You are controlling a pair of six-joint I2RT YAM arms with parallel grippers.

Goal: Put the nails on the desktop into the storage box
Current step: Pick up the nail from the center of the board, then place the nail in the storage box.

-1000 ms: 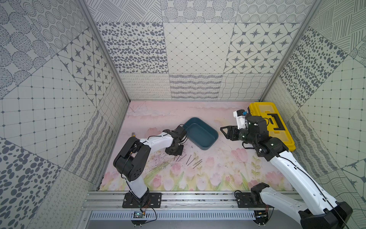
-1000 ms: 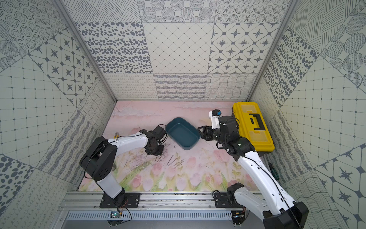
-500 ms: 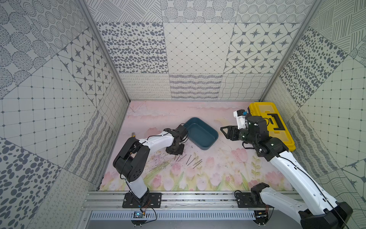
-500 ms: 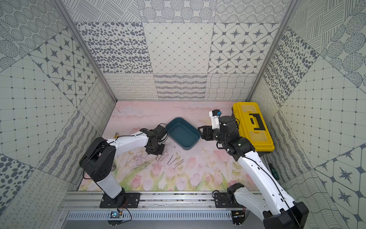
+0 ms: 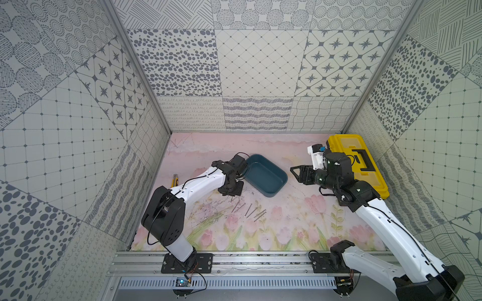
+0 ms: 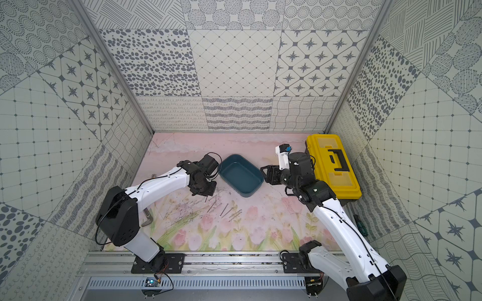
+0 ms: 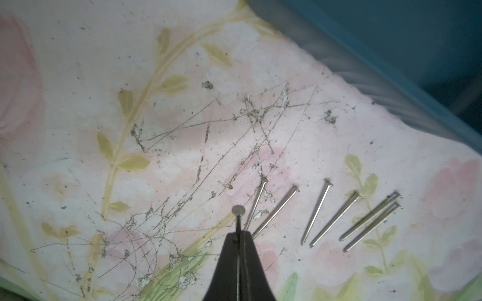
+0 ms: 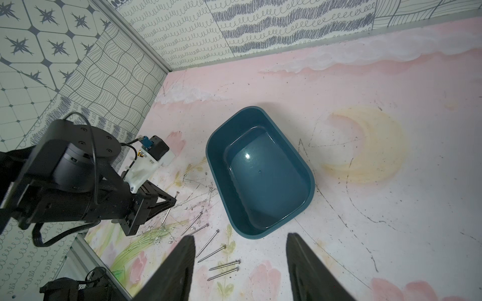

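Several thin grey nails point(image 5: 250, 209) point(image 6: 225, 208) lie side by side on the scuffed pink tulip desktop point(image 5: 287, 216), just in front of the empty teal storage box point(image 5: 268, 179) point(image 6: 241, 174) point(image 8: 260, 169). My left gripper point(image 5: 232, 195) point(image 7: 238, 234) hovers at the left end of that row, shut on one nail point(image 7: 238, 210) point(image 8: 169, 206) that hangs nearly upright between its tips. The other nails point(image 7: 318, 211) point(image 8: 211, 242) rest flat beside it. My right gripper point(image 5: 293, 172) point(image 8: 240, 239) is raised to the right of the box, open, with nothing between its fingers.
A yellow toolbox point(image 5: 357, 161) with a black handle stands at the back right behind my right arm. A yellow utility knife point(image 5: 174, 179) and a grey bent metal tool point(image 6: 147, 219) lie by the left wall. A green screwdriver point(image 6: 361, 224) lies along the right wall.
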